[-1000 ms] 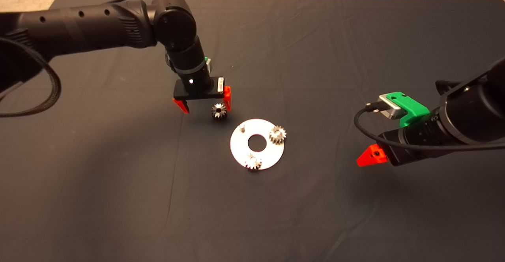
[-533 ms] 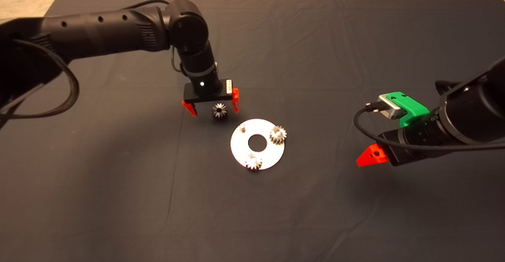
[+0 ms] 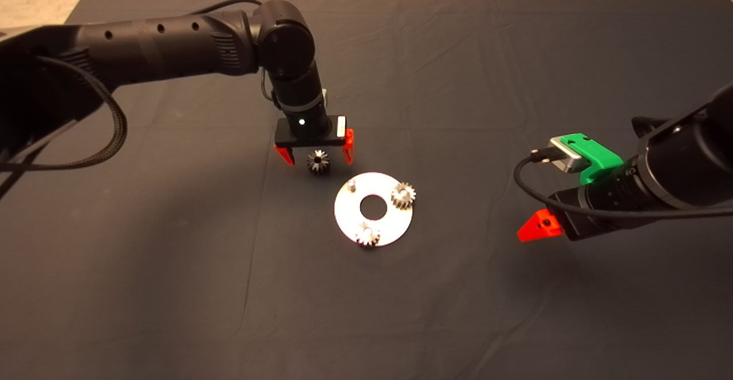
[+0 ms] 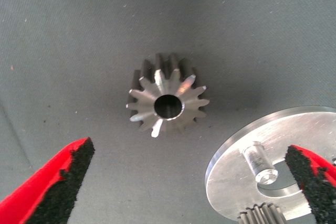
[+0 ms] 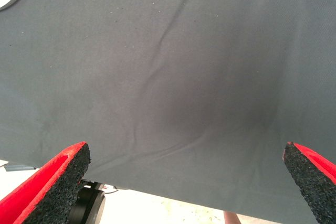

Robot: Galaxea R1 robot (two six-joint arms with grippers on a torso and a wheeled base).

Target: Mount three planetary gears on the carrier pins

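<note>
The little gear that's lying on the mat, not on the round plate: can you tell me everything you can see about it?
The loose gear is small, shiny, silver-grey metal with pointed teeth all round and a dark round hole through its middle. It lies flat on the dark mat, just off the edge of the round plate, near the bare pin. Nothing touches it. The left gripper hangs over it, fingers open on either side.

Three planetary gears, one loose on the mat (image 3: 318, 162), two on the disc (image 3: 403, 195) (image 3: 367, 234), one disc (image 3: 349, 217), one bare carrier pin (image 3: 351, 185), two grippers (image 3: 316, 154) (image 3: 536, 225), one dark mat (image 3: 458, 82)
</note>
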